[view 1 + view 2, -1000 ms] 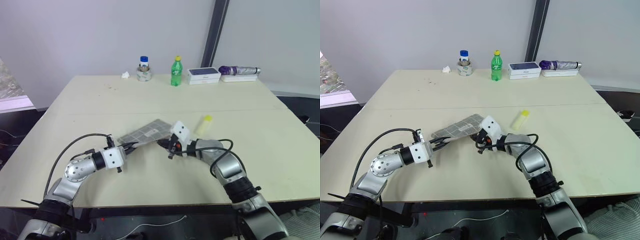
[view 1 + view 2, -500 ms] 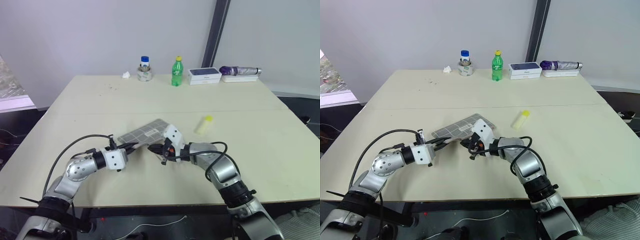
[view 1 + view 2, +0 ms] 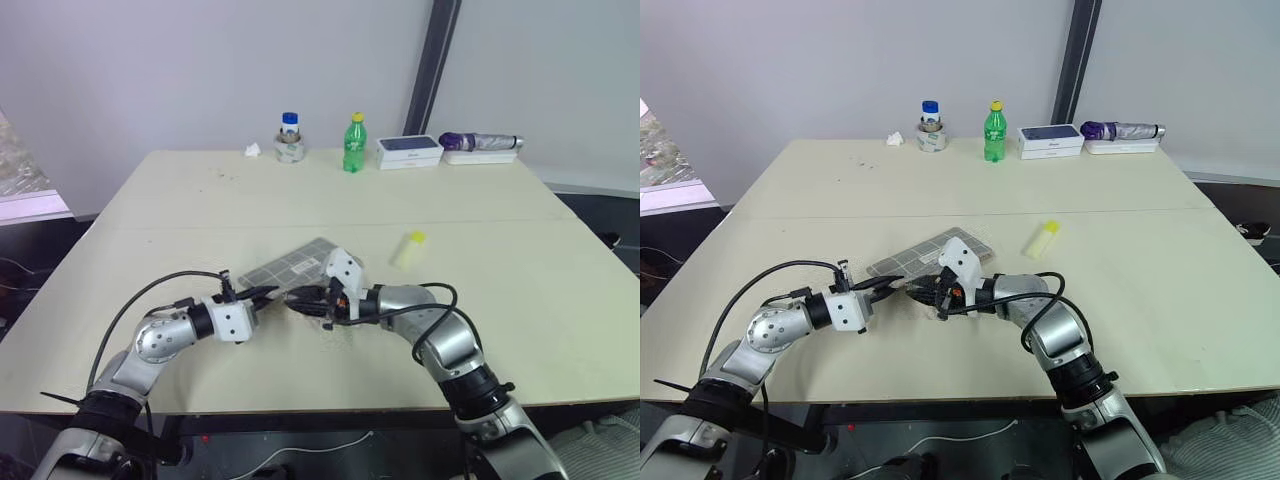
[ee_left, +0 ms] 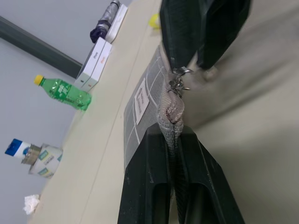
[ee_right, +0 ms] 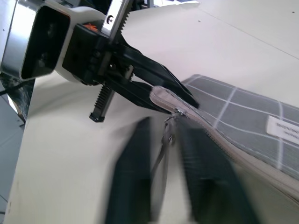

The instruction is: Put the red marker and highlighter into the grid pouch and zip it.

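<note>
The flat grey fabric grid pouch with white lines and a small white label lies near the front middle of the pale wooden table. Its near corner, where the zipper ends, is lifted off the surface and pinched flat between the pressed-together black fingers of the left gripper; this hold is judged to serve as an anchor, so that the pouch does not slide when the zipper is worked. The right gripper is brought in just opposite, its two fingers spread apart on either side of the small metal zipper pull, which hangs between them and has just been let go. The slider sits at the pinched end of the pouch.

The short, pale yellow translucent highlighter with a brighter yellow cap is left on the table to the right of the pouch, well apart from both grippers, so it is clearly not yet inside. The red marker cannot be made out; whether it is already in the pouch cannot be told.
</note>
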Robot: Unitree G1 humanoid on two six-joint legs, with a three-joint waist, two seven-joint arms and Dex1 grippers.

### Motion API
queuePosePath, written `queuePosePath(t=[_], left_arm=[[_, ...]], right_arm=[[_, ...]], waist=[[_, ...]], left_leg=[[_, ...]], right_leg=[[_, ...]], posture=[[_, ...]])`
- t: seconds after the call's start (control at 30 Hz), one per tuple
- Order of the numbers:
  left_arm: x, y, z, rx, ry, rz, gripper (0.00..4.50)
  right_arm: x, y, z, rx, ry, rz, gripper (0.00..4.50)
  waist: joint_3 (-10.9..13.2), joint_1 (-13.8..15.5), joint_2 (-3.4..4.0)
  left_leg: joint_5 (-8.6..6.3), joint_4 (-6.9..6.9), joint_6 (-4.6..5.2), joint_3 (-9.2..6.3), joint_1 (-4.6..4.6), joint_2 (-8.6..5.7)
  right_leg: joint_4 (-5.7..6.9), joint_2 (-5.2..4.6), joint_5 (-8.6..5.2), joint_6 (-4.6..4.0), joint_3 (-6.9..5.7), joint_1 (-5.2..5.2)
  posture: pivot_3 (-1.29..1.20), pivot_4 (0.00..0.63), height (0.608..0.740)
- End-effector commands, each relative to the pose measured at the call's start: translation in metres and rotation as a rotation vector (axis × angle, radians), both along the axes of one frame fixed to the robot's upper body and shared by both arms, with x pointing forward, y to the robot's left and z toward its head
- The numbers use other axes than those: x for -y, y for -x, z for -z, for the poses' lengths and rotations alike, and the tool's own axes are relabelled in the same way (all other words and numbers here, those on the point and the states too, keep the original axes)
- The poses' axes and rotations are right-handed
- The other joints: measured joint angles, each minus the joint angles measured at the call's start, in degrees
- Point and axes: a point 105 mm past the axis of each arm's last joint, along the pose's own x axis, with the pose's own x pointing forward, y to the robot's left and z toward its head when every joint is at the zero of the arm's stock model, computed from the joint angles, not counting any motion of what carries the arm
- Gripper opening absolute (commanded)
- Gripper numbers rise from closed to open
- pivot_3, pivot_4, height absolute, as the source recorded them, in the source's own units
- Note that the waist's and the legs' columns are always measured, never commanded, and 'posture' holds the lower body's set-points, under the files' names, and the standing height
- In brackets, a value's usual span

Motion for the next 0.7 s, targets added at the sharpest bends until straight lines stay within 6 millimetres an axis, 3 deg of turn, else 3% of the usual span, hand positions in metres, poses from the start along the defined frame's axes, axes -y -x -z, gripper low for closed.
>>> queuePosePath(t=[0.03,0.13,0.23,0.33,0.5,0.57,0.7], left_arm=[[-0.006,-0.001,-0.011,0.067,0.014,-0.027,0.00],[-0.008,0.000,-0.013,0.087,0.017,-0.036,0.00],[-0.015,0.003,-0.014,0.072,0.055,-0.060,0.00],[-0.023,0.006,-0.017,0.058,0.130,-0.096,0.00],[-0.024,0.005,-0.020,0.046,0.213,-0.122,0.00],[-0.021,0.003,-0.024,0.041,0.250,-0.121,0.00],[-0.016,-0.001,-0.027,0.034,0.260,-0.101,0.00]], right_arm=[[0.012,0.006,-0.014,0.058,-0.016,-0.002,2.97],[0.034,0.006,-0.031,0.129,-0.063,0.052,4.44],[0.063,0.017,-0.046,0.179,-0.100,0.063,4.44],[0.090,0.017,-0.042,0.195,-0.068,0.158,4.44],[0.135,-0.019,-0.030,0.271,0.031,0.551,4.44],[0.149,-0.037,-0.034,0.247,-0.026,0.741,4.44],[0.162,-0.066,-0.033,0.178,-0.104,1.004,4.44]], waist=[[0.0,0.0,-0.01],[0.0,0.0,-0.01],[0.0,0.1,-0.02],[0.0,0.0,-0.03],[0.0,0.0,-0.03],[0.0,0.0,-0.03],[0.0,-0.1,-0.03]], left_leg=[[0.00,0.00,0.00,0.00,0.00,0.00],[0.00,0.00,0.00,0.00,0.00,0.00],[0.00,-0.01,0.00,0.01,-0.01,0.01],[-0.01,-0.03,0.01,0.00,0.00,0.06],[0.00,0.00,0.00,0.00,0.02,0.10],[0.00,0.00,-0.01,0.00,0.02,0.08],[0.03,-0.03,-0.06,0.00,0.01,0.05]], right_leg=[[0.00,0.00,0.00,0.00,0.00,0.00],[0.00,-0.01,0.00,0.00,0.00,-0.01],[-0.03,-0.04,0.00,0.00,0.00,0.00],[-0.07,-0.05,0.00,0.00,-0.01,0.04],[-0.05,-0.06,0.00,0.00,-0.01,0.05],[-0.04,-0.05,0.00,0.00,-0.01,0.04],[0.00,-0.03,0.00,0.00,-0.01,0.02]], posture=[[0.00,0.150,0.740],[0.00,0.150,0.740],[0.00,0.150,0.740],[0.00,0.150,0.740],[0.00,0.150,0.740],[0.00,0.150,0.740],[0.00,0.150,0.740]])
